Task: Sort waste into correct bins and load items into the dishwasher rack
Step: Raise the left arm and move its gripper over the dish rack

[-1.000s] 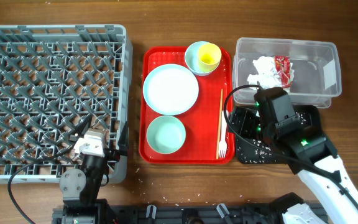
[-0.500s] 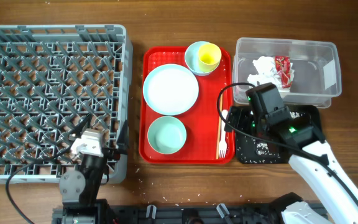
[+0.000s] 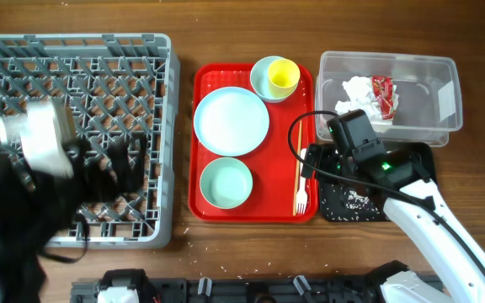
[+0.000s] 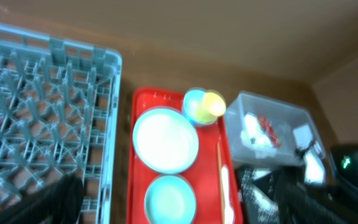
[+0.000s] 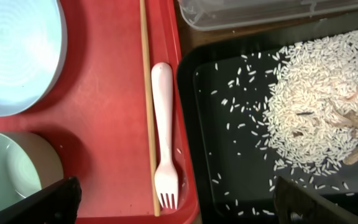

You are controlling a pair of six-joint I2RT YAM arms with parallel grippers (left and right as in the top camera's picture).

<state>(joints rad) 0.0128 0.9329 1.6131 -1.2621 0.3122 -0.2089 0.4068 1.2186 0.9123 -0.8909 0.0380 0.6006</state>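
Jaws gaping empty on left gripper [image 4: 180, 205] and right gripper [image 5: 178, 208]; right's over the white fork [image 5: 161, 112], so a sloppy pinch could snag the chopsticks [image 5: 145, 74] too.

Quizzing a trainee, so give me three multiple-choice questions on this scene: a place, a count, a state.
1. Where is the rice? A rack B black tray C tub
2. How many bowls on the red tray? A one B two C three
3. The right tool is: A open B shut on fork C shut on chopsticks
Answers: 1 B, grains lie in it. 2 B, one empty, one holding the cup. 3 A, fingers wide apart, gripping nothing.
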